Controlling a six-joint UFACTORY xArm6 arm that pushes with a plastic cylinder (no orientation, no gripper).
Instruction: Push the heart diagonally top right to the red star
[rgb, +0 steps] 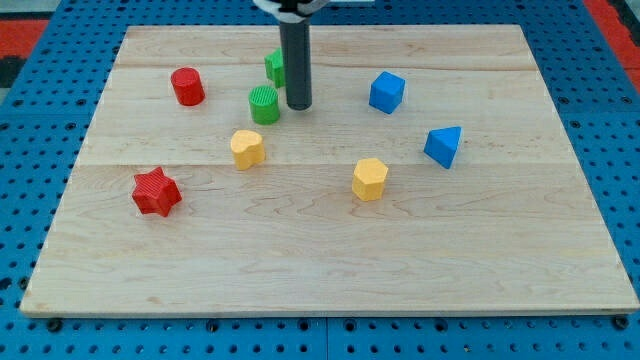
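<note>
The yellow heart (247, 148) lies left of the board's middle. The red star (156, 191) lies below and to the left of it, near the board's left edge, with a clear gap between them. My tip (298, 105) stands above and to the right of the heart, just right of a green round block (264, 104); I cannot tell whether they touch. The tip is apart from the heart.
A second green block (273, 67) sits partly hidden behind the rod. A red cylinder (187, 86) is at the upper left. A blue cube (386, 92) and a blue triangular block (443, 146) are at the right. A yellow hexagonal block (369, 179) lies right of the middle. The wooden board (330, 280) rests on a blue pegboard.
</note>
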